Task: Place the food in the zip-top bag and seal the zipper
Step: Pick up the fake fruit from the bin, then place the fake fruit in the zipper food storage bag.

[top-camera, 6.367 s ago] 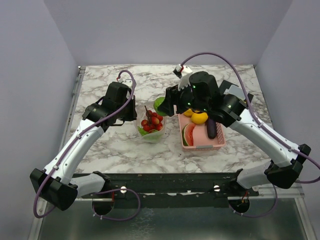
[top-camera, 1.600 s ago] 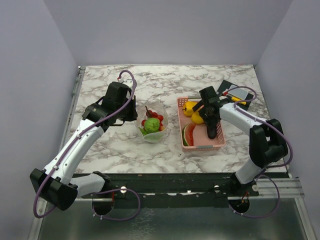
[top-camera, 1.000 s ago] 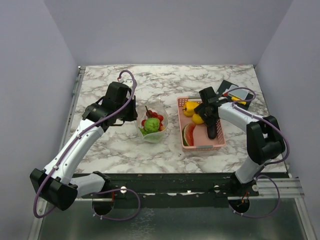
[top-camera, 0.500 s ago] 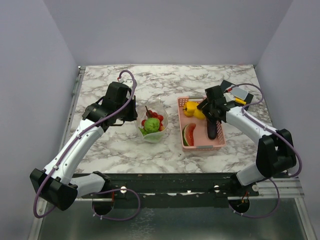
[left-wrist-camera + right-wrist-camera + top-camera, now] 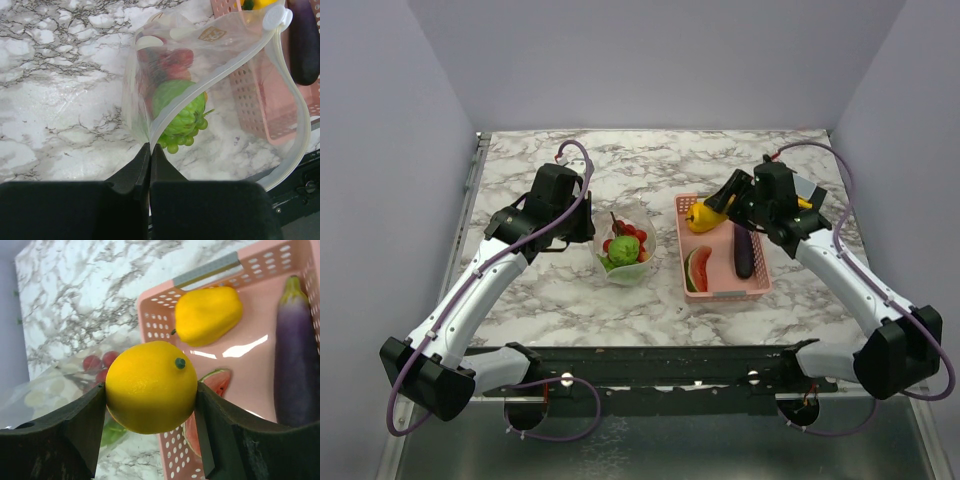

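The clear zip-top bag (image 5: pixel 625 255) stands open on the marble table, with a green fruit (image 5: pixel 176 112) and small round red fruits (image 5: pixel 172 59) inside. My left gripper (image 5: pixel 150 148) is shut on the bag's near edge, where the zipper strip (image 5: pixel 220 75) starts. My right gripper (image 5: pixel 150 390) is shut on a yellow lemon (image 5: pixel 150 387) and holds it above the pink basket (image 5: pixel 150 315). In the top view this gripper (image 5: pixel 723 198) hangs over the basket's far end. A yellow pepper (image 5: pixel 207 315), a purple eggplant (image 5: pixel 295 365) and a watermelon slice (image 5: pixel 215 382) lie in the basket.
The pink basket (image 5: pixel 725 293) sits just right of the bag. A black mat with a grey item (image 5: pixel 807 187) lies behind the right arm. Grey walls close in the table on three sides.
My right gripper has risen out of the basket with the lemon between its fingers and the arm has swung back to the right. The left arm and the bag stay still.
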Controlling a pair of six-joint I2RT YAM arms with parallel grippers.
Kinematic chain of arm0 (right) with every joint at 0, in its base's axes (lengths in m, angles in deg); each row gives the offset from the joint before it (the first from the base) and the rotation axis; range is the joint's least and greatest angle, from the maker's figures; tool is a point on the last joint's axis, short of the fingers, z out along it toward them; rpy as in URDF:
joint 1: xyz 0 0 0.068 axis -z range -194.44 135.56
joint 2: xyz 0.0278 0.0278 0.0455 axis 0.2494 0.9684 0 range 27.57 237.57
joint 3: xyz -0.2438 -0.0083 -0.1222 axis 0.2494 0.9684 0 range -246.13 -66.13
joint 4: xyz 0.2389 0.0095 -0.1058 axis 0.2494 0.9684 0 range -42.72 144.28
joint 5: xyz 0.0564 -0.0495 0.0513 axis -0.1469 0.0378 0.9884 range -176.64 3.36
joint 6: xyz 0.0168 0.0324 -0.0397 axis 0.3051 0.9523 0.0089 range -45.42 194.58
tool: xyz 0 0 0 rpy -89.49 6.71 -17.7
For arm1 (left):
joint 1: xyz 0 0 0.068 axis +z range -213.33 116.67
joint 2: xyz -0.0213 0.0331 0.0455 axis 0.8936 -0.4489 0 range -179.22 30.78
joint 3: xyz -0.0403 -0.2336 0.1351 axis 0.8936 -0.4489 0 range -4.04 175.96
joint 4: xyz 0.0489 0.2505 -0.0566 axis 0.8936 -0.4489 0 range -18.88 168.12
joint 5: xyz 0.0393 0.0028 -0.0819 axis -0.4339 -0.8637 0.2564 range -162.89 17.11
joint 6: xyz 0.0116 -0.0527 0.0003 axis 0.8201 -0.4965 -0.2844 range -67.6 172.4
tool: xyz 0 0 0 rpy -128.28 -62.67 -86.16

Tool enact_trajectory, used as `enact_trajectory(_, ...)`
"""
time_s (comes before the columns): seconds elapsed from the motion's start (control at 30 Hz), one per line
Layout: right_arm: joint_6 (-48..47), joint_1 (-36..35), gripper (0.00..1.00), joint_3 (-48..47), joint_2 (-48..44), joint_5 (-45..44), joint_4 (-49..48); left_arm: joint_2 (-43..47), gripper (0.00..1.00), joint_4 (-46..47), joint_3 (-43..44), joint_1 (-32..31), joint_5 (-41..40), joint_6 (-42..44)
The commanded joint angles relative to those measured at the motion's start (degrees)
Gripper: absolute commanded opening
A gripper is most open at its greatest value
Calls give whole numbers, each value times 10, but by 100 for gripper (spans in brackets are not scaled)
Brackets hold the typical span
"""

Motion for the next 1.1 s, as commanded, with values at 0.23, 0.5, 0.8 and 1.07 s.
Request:
enact_trajectory(0.23,-153,-108,19,-102,-44,78,-8,4,0,-4,3,3,6,2)
enact_trajectory(0.5,-237,-202,19,-154,-22,71,-19,7,0,-4,3,3,8,3)
enact_trajectory(0.8,-329,-286,19,-239,48,40,35,6,0,-4,3,3,12,5)
enact_trajectory(1.07,-334,-317,19,-265,98,37,66,8,0,-6,5,3,12,7)
